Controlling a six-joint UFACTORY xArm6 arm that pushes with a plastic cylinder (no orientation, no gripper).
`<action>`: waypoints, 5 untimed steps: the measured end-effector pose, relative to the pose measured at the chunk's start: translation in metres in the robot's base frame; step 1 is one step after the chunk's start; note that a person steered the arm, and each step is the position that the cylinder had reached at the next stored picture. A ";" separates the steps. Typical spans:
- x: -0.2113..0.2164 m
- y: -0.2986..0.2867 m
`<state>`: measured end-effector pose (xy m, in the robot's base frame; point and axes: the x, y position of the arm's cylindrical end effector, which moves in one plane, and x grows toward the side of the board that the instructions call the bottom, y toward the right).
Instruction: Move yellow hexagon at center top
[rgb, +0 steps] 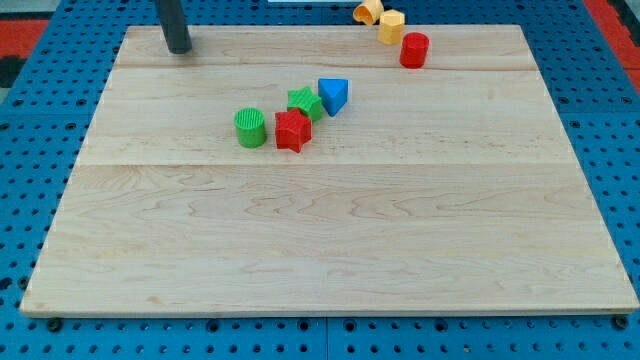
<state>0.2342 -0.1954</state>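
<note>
The yellow hexagon sits at the view's top, right of centre, on the board's far edge. A second yellow block, shape unclear, touches it on the upper left. A red cylinder touches the hexagon on the lower right. My tip rests on the wooden board near its top-left corner, far to the left of the hexagon and apart from all blocks.
A cluster lies left of the board's centre: a green cylinder, a red star, a green star and a blue triangle-like block. A blue perforated table surrounds the board.
</note>
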 end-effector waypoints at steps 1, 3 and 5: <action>0.010 0.033; 0.028 0.235; 0.048 0.383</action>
<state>0.2820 0.1874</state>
